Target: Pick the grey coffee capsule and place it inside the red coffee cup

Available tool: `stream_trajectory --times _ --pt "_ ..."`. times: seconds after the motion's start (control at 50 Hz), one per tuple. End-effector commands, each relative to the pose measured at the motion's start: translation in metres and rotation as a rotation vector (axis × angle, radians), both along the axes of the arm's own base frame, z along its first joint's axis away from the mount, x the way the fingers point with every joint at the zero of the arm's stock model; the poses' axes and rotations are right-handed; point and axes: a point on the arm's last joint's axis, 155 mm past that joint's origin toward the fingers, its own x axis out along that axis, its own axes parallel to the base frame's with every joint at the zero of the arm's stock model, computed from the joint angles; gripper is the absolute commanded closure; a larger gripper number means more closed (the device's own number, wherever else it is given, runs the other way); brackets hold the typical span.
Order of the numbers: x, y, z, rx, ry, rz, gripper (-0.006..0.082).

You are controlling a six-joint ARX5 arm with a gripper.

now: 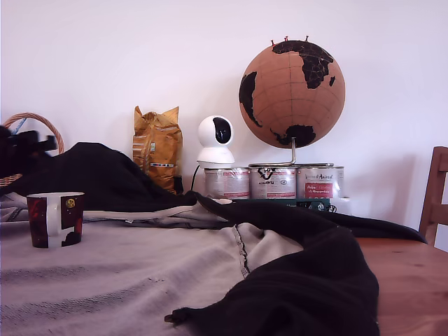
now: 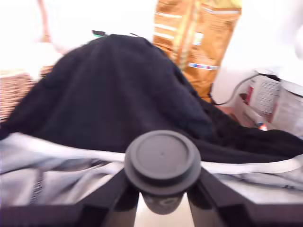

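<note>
One grey coffee capsule (image 2: 162, 158) sits clamped between the gripper's (image 2: 162, 196) black fingers, black cloth (image 2: 113, 90) heaped beyond; the red coffee cup (image 1: 55, 219) stands at the exterior view's left.

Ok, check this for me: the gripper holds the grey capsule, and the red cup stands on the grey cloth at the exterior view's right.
Wrong on the side: the exterior view shows the red cup standing on the grey cloth at its left, not its right. The rest holds: in the wrist view the gripper holds the grey capsule.
</note>
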Motion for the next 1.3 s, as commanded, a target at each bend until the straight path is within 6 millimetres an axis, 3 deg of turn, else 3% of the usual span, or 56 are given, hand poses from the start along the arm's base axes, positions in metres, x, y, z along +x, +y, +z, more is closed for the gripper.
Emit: stream_trajectory --times 0.0,0.16,0.36,0.42,0.52,0.56,0.72,0.84,0.94,1.0,1.04,1.14,1.16,1.18,1.28 --pt "0.005 -0.007 0.009 -0.002 -0.002 -0.015 0.0585" --pt "0.014 -0.017 0.004 0.016 0.056 -0.037 0.0585" --pt "0.012 -0.017 -0.015 0.023 0.138 -0.039 0.0569" --pt "0.011 -0.017 -0.020 0.026 0.160 -0.039 0.0474" --pt "0.008 -0.017 -0.029 0.049 0.191 -0.045 0.0177" --pt "0.007 -0.017 -0.033 0.050 0.207 -0.046 0.0101" --pt "0.004 -0.018 -0.042 0.049 0.247 -0.051 0.0084" --pt "0.001 -0.021 -0.033 0.049 0.245 -0.059 0.0090" --pt "-0.002 -0.022 -0.011 0.061 0.211 -0.064 0.0162" --pt "-0.007 -0.025 0.006 0.070 0.190 -0.082 0.0251" --pt "-0.012 -0.026 0.016 0.073 0.184 -0.092 0.0367" --pt "-0.024 -0.031 0.039 0.076 0.171 -0.121 0.0771" --pt "-0.026 -0.031 0.043 0.079 0.167 -0.124 0.0806" --pt "-0.028 -0.031 0.047 0.083 0.165 -0.125 0.0773" --pt "-0.041 -0.034 0.059 0.104 0.168 -0.145 0.0789"
